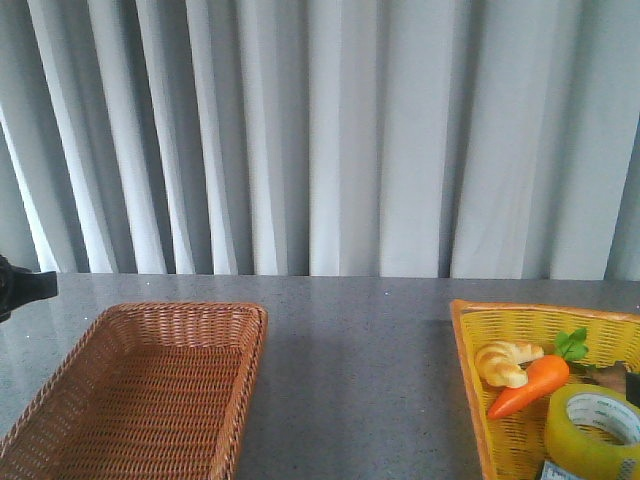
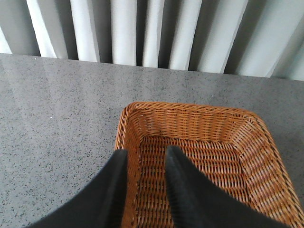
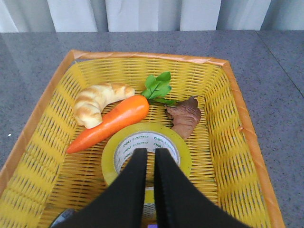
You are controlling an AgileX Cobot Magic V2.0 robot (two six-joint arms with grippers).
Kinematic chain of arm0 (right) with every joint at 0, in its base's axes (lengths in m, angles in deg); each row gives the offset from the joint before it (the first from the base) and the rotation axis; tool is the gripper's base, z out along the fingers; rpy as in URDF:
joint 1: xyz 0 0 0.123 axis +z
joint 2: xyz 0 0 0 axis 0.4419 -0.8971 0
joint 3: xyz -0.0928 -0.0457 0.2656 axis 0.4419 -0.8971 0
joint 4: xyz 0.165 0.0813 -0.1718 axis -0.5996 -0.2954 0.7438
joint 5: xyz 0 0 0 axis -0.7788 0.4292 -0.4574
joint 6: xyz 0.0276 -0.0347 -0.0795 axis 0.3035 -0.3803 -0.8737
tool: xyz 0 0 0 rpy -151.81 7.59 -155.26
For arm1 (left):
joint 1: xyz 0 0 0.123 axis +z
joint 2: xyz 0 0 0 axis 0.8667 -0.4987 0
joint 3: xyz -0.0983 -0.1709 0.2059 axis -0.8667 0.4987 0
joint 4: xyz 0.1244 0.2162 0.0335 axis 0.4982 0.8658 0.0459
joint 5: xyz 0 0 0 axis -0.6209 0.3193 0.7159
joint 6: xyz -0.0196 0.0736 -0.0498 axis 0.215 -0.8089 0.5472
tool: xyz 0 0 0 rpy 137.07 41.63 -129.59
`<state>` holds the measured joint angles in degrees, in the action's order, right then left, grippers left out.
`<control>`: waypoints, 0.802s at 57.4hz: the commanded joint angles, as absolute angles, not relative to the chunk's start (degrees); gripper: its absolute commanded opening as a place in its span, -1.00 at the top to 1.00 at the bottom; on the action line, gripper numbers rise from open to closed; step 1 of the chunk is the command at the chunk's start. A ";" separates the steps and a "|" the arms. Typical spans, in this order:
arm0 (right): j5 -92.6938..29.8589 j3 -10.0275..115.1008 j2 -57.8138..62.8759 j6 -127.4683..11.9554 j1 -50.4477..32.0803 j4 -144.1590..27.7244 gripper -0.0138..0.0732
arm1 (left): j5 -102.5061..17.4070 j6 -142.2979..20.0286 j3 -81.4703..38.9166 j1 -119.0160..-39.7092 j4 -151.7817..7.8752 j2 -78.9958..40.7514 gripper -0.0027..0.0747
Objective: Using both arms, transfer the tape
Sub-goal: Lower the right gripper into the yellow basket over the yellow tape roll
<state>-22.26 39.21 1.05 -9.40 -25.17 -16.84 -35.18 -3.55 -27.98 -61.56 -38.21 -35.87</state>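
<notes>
My right gripper (image 3: 146,153) hangs over the yellow basket (image 3: 228,95), its two black fingers (image 3: 135,166) drawn almost together with only a thin slit between them and nothing pinched there; the tips sit over the near rim and open hole of the tape (image 3: 178,142), though I cannot tell whether they touch it. The tape lies flat in the lower middle of that picture, white printed core facing up, just beside the orange toy carrot (image 3: 111,123) that slants from lower left to the green leaves at centre. A pale croissant (image 3: 97,102) curls at the carrot's upper left, and a brown croissant-like piece (image 3: 185,116) lies to the right of the leaves. In the front view the same yellow basket (image 1: 470,360) fills the lower right corner, with the tape (image 1: 595,425) at the frame's bottom right edge, below the carrot (image 1: 530,387). My left gripper (image 2: 145,159) hovers by the left rim of the brown wicker basket (image 2: 190,107), its fingers (image 2: 180,175) parted by a modest gap and holding nothing, one on each side of the basket's rim as seen. Both baskets rest on the grey speckled table (image 1: 360,340), well apart, with pleated grey curtains (image 1: 320,130) behind
</notes>
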 commanded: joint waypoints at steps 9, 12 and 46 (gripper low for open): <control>-24.52 41.13 0.35 -10.61 -25.26 -16.30 -0.10 | -37.52 -3.47 -32.97 -61.90 -40.44 -37.76 -0.59; -24.52 41.13 -0.37 -10.77 -25.26 -16.30 -0.25 | -37.57 -3.52 -33.64 -61.90 -41.35 -38.26 -0.70; -8.96 63.07 -24.17 -7.95 -28.00 -14.01 -0.46 | -39.93 -3.52 -34.87 -62.16 -41.68 -42.38 -0.56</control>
